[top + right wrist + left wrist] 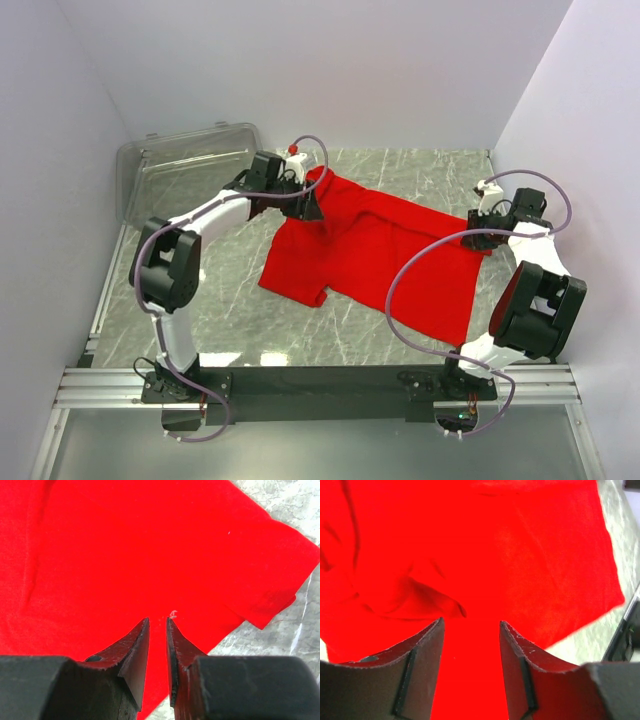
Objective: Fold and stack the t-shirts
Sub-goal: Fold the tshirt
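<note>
A bright red t-shirt (370, 250) lies spread out and mostly flat on the marble table, with a few creases near its far left corner. My left gripper (308, 208) hovers over that far left corner. In the left wrist view its jaws stand well apart (471, 622), and only the flat t-shirt (520, 555) shows below them. My right gripper (483, 240) is at the shirt's right edge. In the right wrist view a narrow gap (157, 620) separates its jaws just above the t-shirt (125, 545), which lies flat there, and nothing is pinched between them.
A clear plastic bin (180, 175) stands at the back left, beside the left arm. Bare marble table (230, 290) shows left of and in front of the shirt. White walls close in the left, back and right sides.
</note>
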Controlling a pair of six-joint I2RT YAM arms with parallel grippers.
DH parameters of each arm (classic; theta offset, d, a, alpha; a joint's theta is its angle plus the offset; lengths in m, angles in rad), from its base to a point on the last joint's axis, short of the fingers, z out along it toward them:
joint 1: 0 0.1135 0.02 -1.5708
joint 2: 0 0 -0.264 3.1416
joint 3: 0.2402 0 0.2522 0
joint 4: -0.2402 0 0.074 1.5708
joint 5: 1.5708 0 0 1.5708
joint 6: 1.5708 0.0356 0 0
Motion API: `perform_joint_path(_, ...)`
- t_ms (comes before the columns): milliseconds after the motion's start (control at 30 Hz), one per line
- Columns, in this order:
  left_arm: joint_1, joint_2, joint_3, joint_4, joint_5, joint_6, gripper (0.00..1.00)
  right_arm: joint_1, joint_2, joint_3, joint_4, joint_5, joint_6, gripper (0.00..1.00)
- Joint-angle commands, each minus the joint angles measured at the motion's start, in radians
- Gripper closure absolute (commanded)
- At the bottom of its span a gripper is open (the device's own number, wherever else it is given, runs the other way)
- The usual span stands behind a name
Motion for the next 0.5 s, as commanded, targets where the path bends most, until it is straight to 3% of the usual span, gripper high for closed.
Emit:
perform_joint_path(0,-0.013,0.058,0.042,0.062,-0.074,-0.117,0.45,-0.007,-0.037,-0.003,0.022,-0.018,-0.012,0.73)
perform_joint_path(167,-0.037,0.216,0.233,0.008,-0.127,-0.131,0.45,-0.007,-0.04,-0.015,0.027,-0.028,-0.002,0.72)
perform_joint_path(267,-0.053,0.322,0.385,-0.123,-0.166,-0.114,0.44,-0.007,-0.046,-0.019,0.024,-0.025,-0.002,0.72)
perform_joint_path(467,-0.066,0.376,0.439,-0.223,-0.246,-0.094,0.44,-0.007,-0.05,-0.032,0.032,-0.024,-0.002,0.72)
